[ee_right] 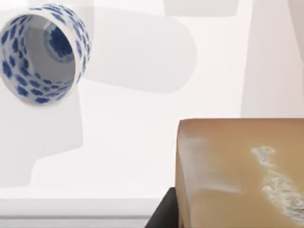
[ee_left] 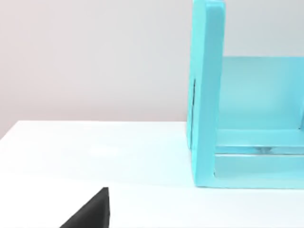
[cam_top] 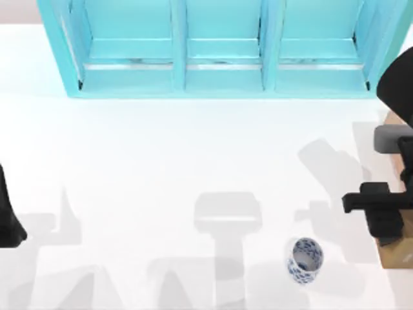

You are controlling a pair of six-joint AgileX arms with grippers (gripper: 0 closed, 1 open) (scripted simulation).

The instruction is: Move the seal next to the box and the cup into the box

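The cup (cam_top: 304,259), white with a blue pattern, stands upright on the white table at the front right; the right wrist view shows its white inside (ee_right: 42,56). The seal (ee_right: 237,175), a tan block with whitish markings on its upper face, lies close under the right wrist camera. At the top view's right edge its tan corner (cam_top: 395,256) pokes out below my right gripper (cam_top: 386,236), which hangs over it. A thin tan strip of the seal (cam_top: 391,119) peeks from under the right arm. My left gripper (cam_top: 9,227) is parked at the left edge.
A turquoise shelf cabinet (cam_top: 219,77) with three open bays runs along the back of the table; its side wall (ee_left: 206,95) stands near the left wrist camera. Grey arm shadows fall across the white table (cam_top: 161,161) between the two arms.
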